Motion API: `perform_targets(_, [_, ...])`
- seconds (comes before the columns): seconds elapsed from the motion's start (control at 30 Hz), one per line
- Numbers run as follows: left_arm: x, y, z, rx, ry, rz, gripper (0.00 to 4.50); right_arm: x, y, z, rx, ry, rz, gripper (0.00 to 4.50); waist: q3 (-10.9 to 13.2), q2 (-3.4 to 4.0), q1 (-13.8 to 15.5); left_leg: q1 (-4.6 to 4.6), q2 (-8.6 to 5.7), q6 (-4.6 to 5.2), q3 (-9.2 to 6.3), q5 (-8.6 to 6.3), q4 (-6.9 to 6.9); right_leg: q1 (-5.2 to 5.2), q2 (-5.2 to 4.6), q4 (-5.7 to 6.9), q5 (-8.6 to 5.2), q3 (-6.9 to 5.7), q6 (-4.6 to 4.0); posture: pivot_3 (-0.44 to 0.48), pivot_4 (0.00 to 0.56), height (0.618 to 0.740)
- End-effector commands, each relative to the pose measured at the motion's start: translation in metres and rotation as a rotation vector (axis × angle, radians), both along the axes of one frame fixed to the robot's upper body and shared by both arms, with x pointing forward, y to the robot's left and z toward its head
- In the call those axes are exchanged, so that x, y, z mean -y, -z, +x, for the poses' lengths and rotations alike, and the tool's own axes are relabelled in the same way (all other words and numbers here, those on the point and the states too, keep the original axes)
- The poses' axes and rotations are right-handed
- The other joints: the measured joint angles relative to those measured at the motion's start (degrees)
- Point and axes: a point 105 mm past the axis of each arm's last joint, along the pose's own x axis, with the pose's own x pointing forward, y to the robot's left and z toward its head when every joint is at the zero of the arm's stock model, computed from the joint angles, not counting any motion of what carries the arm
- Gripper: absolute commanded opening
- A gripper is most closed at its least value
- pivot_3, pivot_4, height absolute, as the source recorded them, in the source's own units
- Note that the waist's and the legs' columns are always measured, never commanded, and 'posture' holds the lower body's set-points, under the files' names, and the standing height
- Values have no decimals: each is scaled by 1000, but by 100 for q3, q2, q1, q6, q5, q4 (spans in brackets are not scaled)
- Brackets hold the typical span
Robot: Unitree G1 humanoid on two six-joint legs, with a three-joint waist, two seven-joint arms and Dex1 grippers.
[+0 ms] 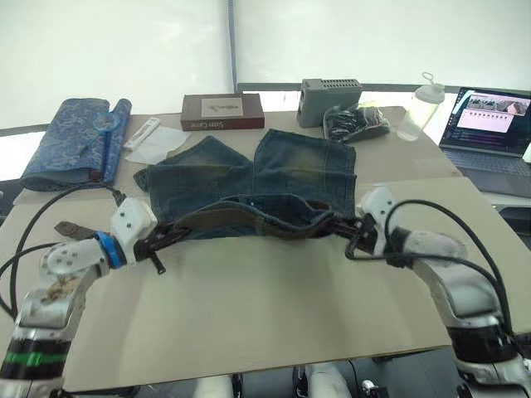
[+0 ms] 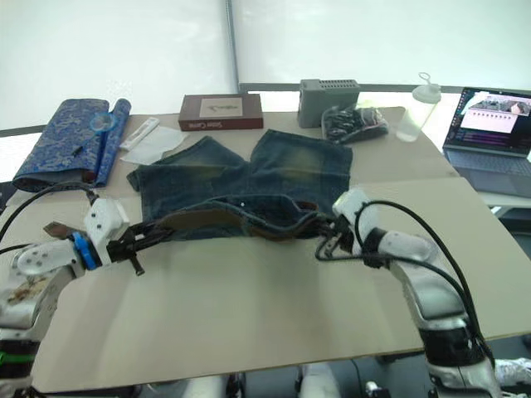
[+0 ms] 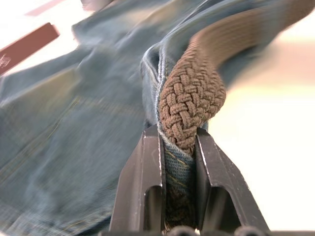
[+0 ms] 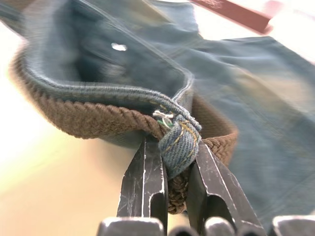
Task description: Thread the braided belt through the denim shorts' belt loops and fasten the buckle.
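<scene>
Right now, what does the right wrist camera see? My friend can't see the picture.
The right pincer pinches a belt loop and the braided belt together at the edge of the denim shorts. The brown belt curves along the blue waistband, above a pale table.

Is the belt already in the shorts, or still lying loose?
In. The belt runs along the shorts' waistband, passing under a loop; both grippers pinch it there.

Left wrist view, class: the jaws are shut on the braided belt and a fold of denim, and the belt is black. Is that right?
One detail is wrong: the braided belt is brown, not black, as the left wrist view shows. The rest holds: the left gripper has its jaws shut on the belt and a fold of the denim shorts.
</scene>
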Motion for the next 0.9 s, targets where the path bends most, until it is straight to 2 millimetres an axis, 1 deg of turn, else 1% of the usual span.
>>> perform_targets(0.03, [1, 3, -35, -108, 29, -40, 1599, 10, 10, -42, -92, -130, -89, 1853, 3, 4, 27, 5, 0, -1, -1, -2, -4, 4, -1, -8, -2, 1, -3, 0, 150, 709])
perform_targets(0.07, [-2, 8, -41, -159, 19, -52, 1944, 13, 14, -51, -140, -145, -97, 2149, 3, 5, 52, 1, -3, 1, -1, -5, -8, 2, -1, -17, -3, 0, -4, 0, 150, 709])
perform_targets(0.1, [-5, 11, -48, -209, 22, -64, 2480, 15, 18, -61, -183, -166, -111, 2532, 3, 5, 69, 2, -6, 5, -2, -15, -10, 5, -2, -22, -4, 3, -4, 0, 150, 709])
perform_targets(0.13, [-13, 12, -53, -254, 2, -86, 2866, 19, 20, -74, -240, -203, -127, 2825, 3, 4, 91, 11, -7, 6, -2, -27, -9, 13, -2, -23, -7, 5, -3, 0, 150, 709])
perform_targets(0.2, [-33, 9, -60, -340, -33, -141, 2866, 26, 16, -96, -356, -251, -107, 2825, 12, 7, 141, 1, -4, 5, -2, -30, 1, 4, 0, -19, -9, 3, -4, 0, 150, 709])
perform_targets(0.23, [-40, 7, -62, -367, -41, -159, 2866, 28, 14, -102, -392, -265, -95, 2825, 13, 8, 146, 0, -4, 5, -6, -30, 2, 4, 0, -17, -9, 2, -5, 0, 150, 709])
perform_targets(0.27, [-50, 3, -63, -386, -50, -174, 2866, 25, 2, -104, -387, -286, -43, 2825, 14, 8, 148, 11, -2, 4, -12, -30, 4, 2, 2, -19, -10, -2, -6, 0, 150, 709])
perform_targets(0.3, [-57, -3, -57, -375, -72, -186, 2866, 21, -10, -103, -377, -301, 21, 2825, 15, 13, 147, 31, -1, 3, -17, -31, 4, 9, 2, -26, -13, -4, -10, 0, 150, 709])
perform_targets(0.37, [-62, -12, -46, -341, -99, -196, 2866, 12, -25, -99, -355, -321, 91, 2825, 16, 39, 145, 33, 2, 1, -48, -32, -3, 22, 15, -81, -13, -18, -11, 0, 150, 709])
perform_targets(0.43, [-53, -23, -29, -318, -103, -244, 2340, -1, -40, -84, -291, -326, 156, 2311, 18, 51, 146, -15, 2, 2, -105, -33, -6, 22, 48, -146, -9, -41, -4, 0, 150, 709])
perform_targets(0.47, [-47, -26, -21, -309, -102, -250, 1978, -7, -45, -73, -253, -305, 169, 1980, 17, 50, 156, -30, 6, 2, -110, -33, -10, 20, 69, -174, -7, -33, -1, 0, 150, 709])
perform_targets(0.5, [-43, -28, -16, -304, -102, -253, 1512, -11, -49, -66, -230, -289, 175, 1634, 17, 50, 165, -29, 1, 2, -109, -33, -6, 22, 79, -174, -5, -11, 1, 0, 150, 709])
perform_targets(0.53, [-34, -27, -8, -289, -96, -250, 1037, -17, -47, -47, -181, -222, 147, 1310, 16, 48, 169, -28, -4, 2, -105, -32, -1, 23, 81, -173, -2, 2, 4, 0, 150, 709])
perform_targets(0.6, [-12, -21, 7, -277, -100, -237, 25, -22, -35, -12, -82, -85, 3, 563, 11, 43, 176, -23, -17, 8, -90, -34, 2, 25, 79, -171, 3, 22, 1, 0, 150, 709])
perform_targets(0.63, [-4, -18, 11, -272, -97, -227, 0, -23, -31, -3, -51, -50, -50, 227, 9, 35, 178, -21, -26, 16, -84, -39, 4, 25, 78, -168, 12, 33, 0, 0, 150, 709])
perform_targets(0.67, [4, -14, 18, -273, -115, -223, 0, -25, -25, 8, -29, -15, -81, 29, 7, 21, 181, -22, -44, 21, -81, -40, 2, 22, 80, -161, 24, 51, 2, 0, 150, 709])
perform_targets(0.7, [11, -11, 23, -276, -122, -227, 0, -27, -20, 16, -21, 6, -93, 29, 5, 7, 184, -25, -62, 26, -75, -44, 1, 23, 83, -135, 33, 85, 9, 0, 150, 709])
perform_targets(0.73, [22, -6, 28, -276, -125, -226, 0, -32, -12, 19, -30, -4, -105, 29, 6, 3, 188, -25, -91, 32, -74, -45, 1, 15, 82, -83, 39, 130, 42, 0, 150, 709])
perform_targets(0.77, [31, -2, 30, -276, -123, -219, 0, -36, -5, 20, -39, -22, -115, 29, 6, 3, 197, -25, -101, 43, -69, -16, 3, 12, 85, -69, 39, 144, 39, 0, 150, 709])
perform_targets(0.8, [41, 4, 28, -291, -100, -211, 0, -42, 2, 17, -46, -58, -132, 29, 6, 3, 194, -27, -101, 39, -66, 0, 0, 10, 92, -70, 36, 144, 39, 0, 150, 709])
perform_targets(0.87, [60, 18, 19, -325, -37, -178, 0, -54, 16, -1, -70, -199, -175, 29, 6, 3, 176, -27, -98, 28, -67, -1, -2, 10, 100, -68, 29, 143, 43, 0, 150, 709])
perform_targets(0.9, [65, 23, 16, -335, -20, -167, 0, -57, 20, -9, -78, -249, -187, 29, 6, 3, 166, -27, -99, 28, -67, -2, -4, 11, 100, -69, 25, 144, 48, 0, 150, 709])
